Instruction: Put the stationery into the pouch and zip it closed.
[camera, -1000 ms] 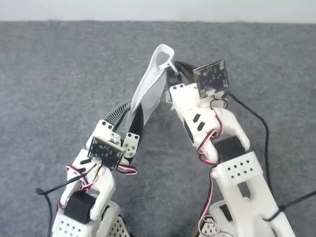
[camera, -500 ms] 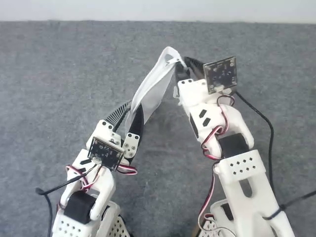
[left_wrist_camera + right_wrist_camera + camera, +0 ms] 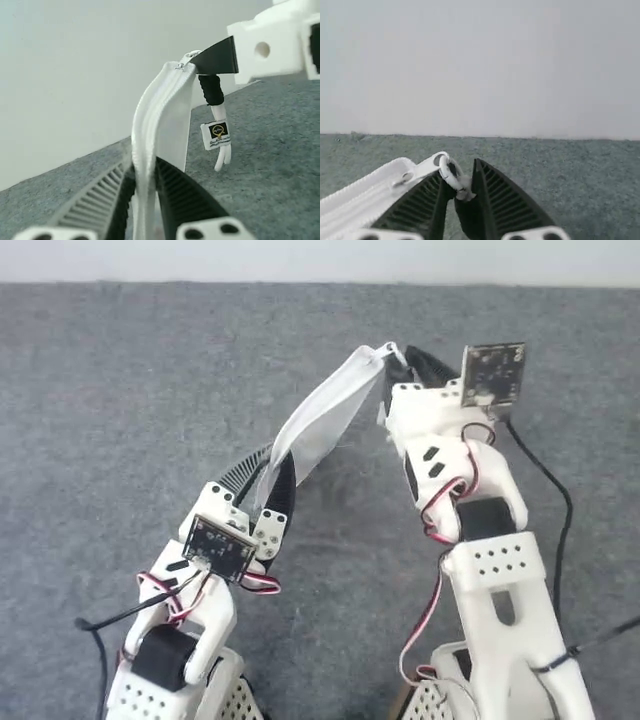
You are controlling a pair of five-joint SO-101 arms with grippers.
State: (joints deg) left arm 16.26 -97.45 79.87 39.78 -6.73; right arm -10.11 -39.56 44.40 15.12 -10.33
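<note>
- A white pouch [image 3: 322, 418] hangs stretched in the air between two robot arms, above a grey mat [image 3: 110, 400].
- The left gripper [image 3: 272, 468] is clenched on the pouch's near end, anchoring it so the zip has something to pull against.
- The right gripper [image 3: 461, 180] is clamped on the zip pull [image 3: 446, 170] at the far end, which holds the fabric taut.
- The zip teeth look joined along the visible edge, so the closing seems nearly or fully done.
</note>
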